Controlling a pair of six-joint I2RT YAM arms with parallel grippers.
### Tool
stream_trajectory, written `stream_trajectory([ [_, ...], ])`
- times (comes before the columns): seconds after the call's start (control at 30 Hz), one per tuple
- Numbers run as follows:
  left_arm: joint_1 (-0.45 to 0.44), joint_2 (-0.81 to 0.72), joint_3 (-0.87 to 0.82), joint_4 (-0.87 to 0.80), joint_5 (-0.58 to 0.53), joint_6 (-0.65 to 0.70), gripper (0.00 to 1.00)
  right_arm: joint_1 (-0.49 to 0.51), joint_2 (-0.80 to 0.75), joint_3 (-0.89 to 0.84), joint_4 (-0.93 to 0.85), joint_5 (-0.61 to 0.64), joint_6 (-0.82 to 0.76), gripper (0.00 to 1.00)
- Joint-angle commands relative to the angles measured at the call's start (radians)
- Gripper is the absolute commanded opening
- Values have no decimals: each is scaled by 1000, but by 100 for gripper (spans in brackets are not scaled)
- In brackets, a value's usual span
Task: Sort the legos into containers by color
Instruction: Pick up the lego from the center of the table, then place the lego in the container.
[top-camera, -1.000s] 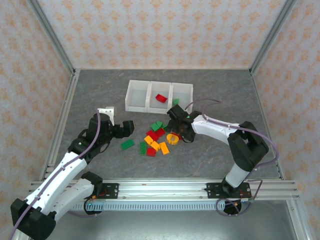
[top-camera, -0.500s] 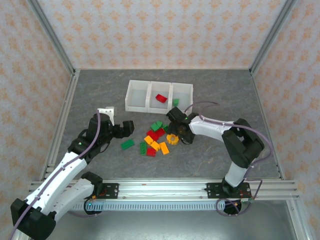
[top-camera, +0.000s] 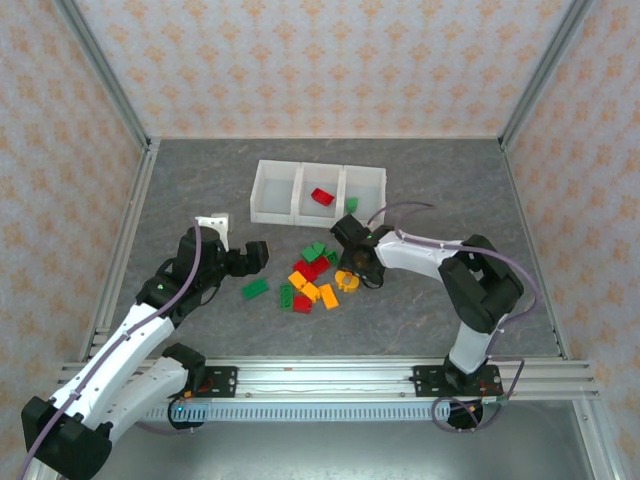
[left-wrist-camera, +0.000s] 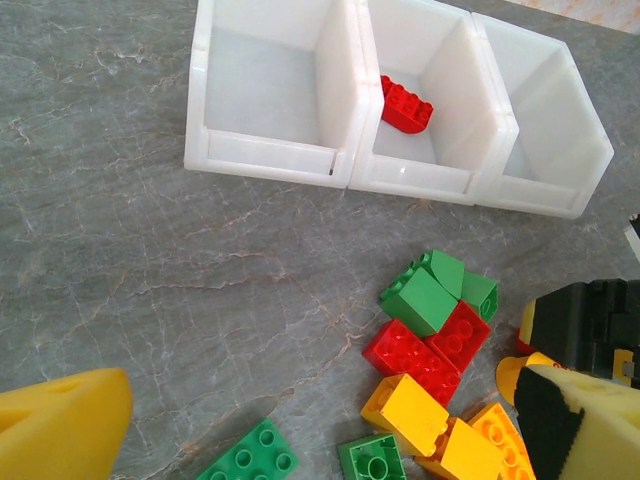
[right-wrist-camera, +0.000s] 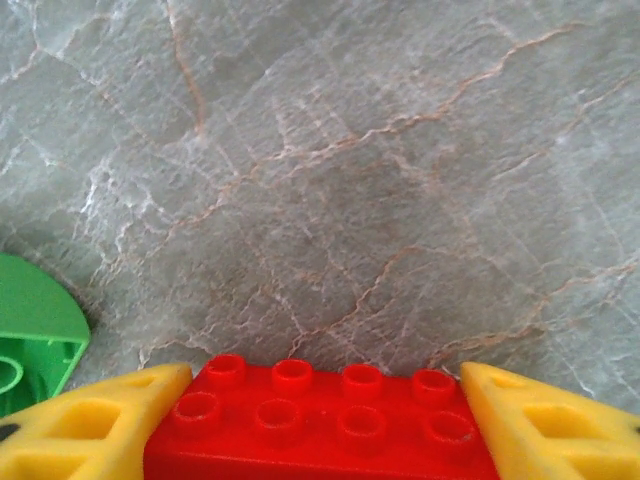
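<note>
White containers (top-camera: 275, 213) stand just beyond the right gripper (top-camera: 343, 258), whose jaws have narrowed from spread to pinching a red brick (right-wrist-camera: 320, 420) end to end. It looks ready to lift. The left gripper (top-camera: 252, 256) stays spread wide.

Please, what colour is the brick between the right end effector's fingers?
Red brick, clearest in the right wrist view.

Grey marbled tabletop (top-camera: 200, 180), orange-patterned wall panels (top-camera: 330, 60) on three sides, aluminium rail (top-camera: 330, 375) along near edge.
</note>
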Motion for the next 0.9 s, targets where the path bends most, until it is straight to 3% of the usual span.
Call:
stream_trajectory([
  [0.0,-3,0,-7,14,-7,-3,99,3,-1,13,12,11,-19,49],
  [0.23,-4,3,-6,15,-7,-3,99,3,-126,55,-5,36,-45,42],
  [0.5,-4,3,-6,20,6,-1,99,-2,-213,239,14,142,-121,41],
  [0.67,-3,1,-6,20,3,-2,99,-36,-97,402,117,56,-187,41],
  [0.87,-3,3,-7,19,-3,-1,99,-98,167,690,56,-44,-247,40],
])
